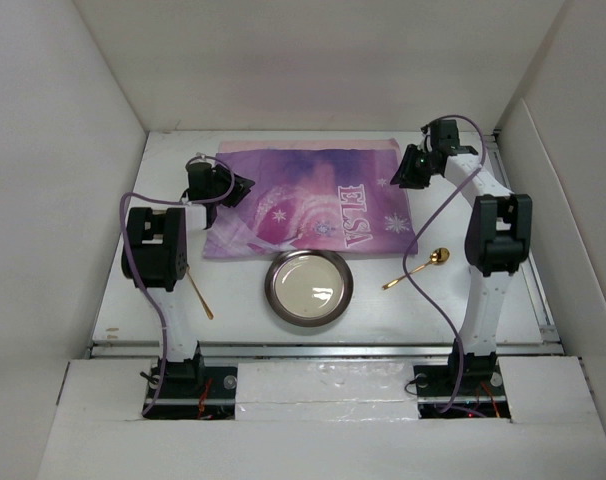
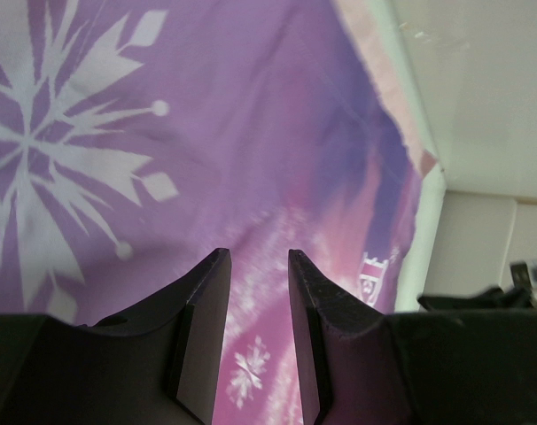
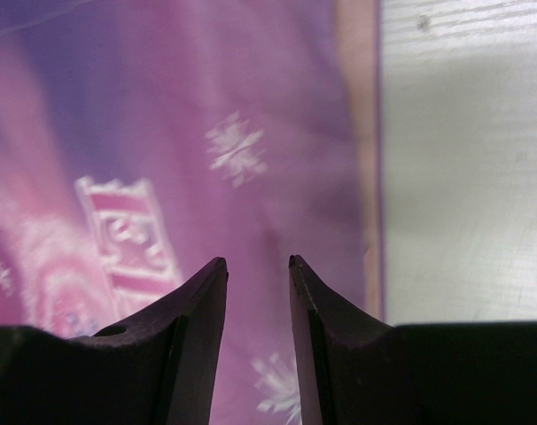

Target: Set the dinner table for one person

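Note:
The white dinner table carries a purple-pink "ELSA" snowflake mat at the back middle. A round metal plate lies just in front of the mat. A gold spoon lies right of the plate, and a thin gold utensil lies to its left. My left gripper is over the mat's left edge, open and empty. My right gripper is over the mat's right edge, open and empty. Both wrist views show the mat below the fingers.
White walls enclose the table on the left, back and right. A metal rail runs along the near edge. Bare tabletop shows right of the mat's edge. Purple cables hang from both arms.

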Motion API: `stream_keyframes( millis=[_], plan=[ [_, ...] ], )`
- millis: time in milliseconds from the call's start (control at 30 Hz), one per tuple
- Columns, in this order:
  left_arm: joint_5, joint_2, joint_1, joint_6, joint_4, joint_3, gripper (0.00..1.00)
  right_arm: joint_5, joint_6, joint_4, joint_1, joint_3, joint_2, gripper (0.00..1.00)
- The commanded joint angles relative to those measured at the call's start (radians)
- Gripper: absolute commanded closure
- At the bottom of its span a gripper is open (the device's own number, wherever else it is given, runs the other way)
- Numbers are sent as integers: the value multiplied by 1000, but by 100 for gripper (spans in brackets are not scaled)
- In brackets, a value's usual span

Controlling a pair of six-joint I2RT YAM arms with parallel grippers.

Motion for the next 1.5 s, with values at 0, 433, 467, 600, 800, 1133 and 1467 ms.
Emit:
stream_keyframes(
  millis=[0, 433, 467, 600, 800, 1133, 1467],
  plan=[
    [-76, -295, -12, 44, 50, -95, 71, -15, 23, 221, 53, -169, -306, 60],
    [-443, -1068, -444, 228, -99, -461, 100, -93, 266, 853, 355, -1391, -1189, 47],
    [-430, -1191, -453, 254, -160, -487, 93, -77, 264, 797, 425, -1435, -1242, 40],
    [-423, -1335, -453, 304, -341, -470, 76, -15, 277, 755, 515, -1465, -1247, 39],
    [-415, -1464, -453, 407, -542, -383, 70, 17, 310, 838, 585, -1468, -1067, 39],
    [-429, -1488, -453, 502, -598, -377, 68, 135, 350, 894, 645, -1391, -879, 43],
    [-470, -1453, -453, 654, -686, -282, 66, 22, 363, 970, 654, -1379, -736, 100]
  ],
)
